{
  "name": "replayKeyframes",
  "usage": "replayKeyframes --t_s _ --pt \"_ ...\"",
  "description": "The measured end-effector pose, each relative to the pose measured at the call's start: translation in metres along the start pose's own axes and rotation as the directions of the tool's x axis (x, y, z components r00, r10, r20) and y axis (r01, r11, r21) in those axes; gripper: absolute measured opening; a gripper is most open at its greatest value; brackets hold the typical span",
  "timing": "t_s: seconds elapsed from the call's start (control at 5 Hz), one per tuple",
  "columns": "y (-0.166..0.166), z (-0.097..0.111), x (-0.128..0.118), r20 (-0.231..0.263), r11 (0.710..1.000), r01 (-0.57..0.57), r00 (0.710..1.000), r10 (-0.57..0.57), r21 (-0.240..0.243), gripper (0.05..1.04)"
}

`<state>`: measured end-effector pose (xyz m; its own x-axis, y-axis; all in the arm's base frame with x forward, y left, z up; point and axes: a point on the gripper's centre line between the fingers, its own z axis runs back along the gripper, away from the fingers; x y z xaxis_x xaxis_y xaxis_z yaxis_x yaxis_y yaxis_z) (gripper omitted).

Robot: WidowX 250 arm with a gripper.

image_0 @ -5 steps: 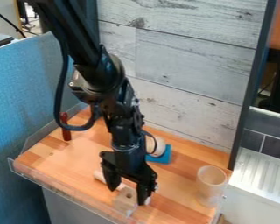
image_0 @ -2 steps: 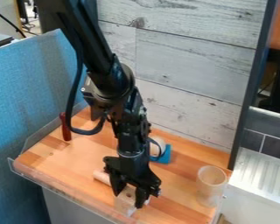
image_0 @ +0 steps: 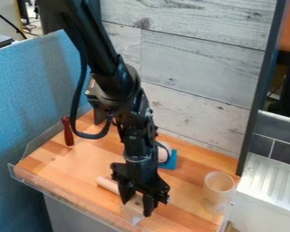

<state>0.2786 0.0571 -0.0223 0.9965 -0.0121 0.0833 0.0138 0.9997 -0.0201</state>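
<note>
Wall (image_0: 195,63): grey wood-look boards, standing behind the work area. Partition (image_0: 23,95): blue, at the view's left. Arm (image_0: 114,77): black, entering from the top edge and slanting down in front of the wall, a black cable looped along its side. Table (image_0: 69,165): wood top with a clear raised edge along the front. White panel (image_0: 271,183): ribbed, to the right of the table.

Gripper (image_0: 136,206): black, hanging low over the front part of the table, directly at the block (image_0: 132,210). Whether it is open or clamped on the block cannot be told from this view.

Cup (image_0: 217,195): clear, upright, near the table's right end, well apart from the gripper. Dowel (image_0: 107,184): pale, lying on its side; one end shows to the left of the gripper, the rest runs behind it. Block: pale wood with a hole in its upper face, by the front edge, partly covered by the gripper. Blue item (image_0: 171,161): behind the gripper, a pale round piece (image_0: 163,153) just beside it, partly hidden by the arm. Red handle (image_0: 68,131): at the table's left rear, near the partition.
</note>
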Motion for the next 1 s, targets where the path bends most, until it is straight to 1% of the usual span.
replayKeyframes --t_s 0.2,0.4,0.6,0.8,1.0 --pt "0.008 0.007 0.009 0.010 0.999 -0.029 1.000 0.029 -0.021 0.592" --pt "0.008 0.015 0.026 0.040 0.999 -0.039 0.998 0.039 -0.014 0.592" --pt "0.000 0.008 0.040 0.040 0.999 -0.031 0.999 0.032 -0.013 0.592" --pt "-0.011 0.002 0.058 0.055 1.000 -0.026 0.998 0.026 -0.014 0.592" --pt "-0.023 -0.009 0.071 0.079 1.000 -0.015 0.997 0.015 0.003 0.592"
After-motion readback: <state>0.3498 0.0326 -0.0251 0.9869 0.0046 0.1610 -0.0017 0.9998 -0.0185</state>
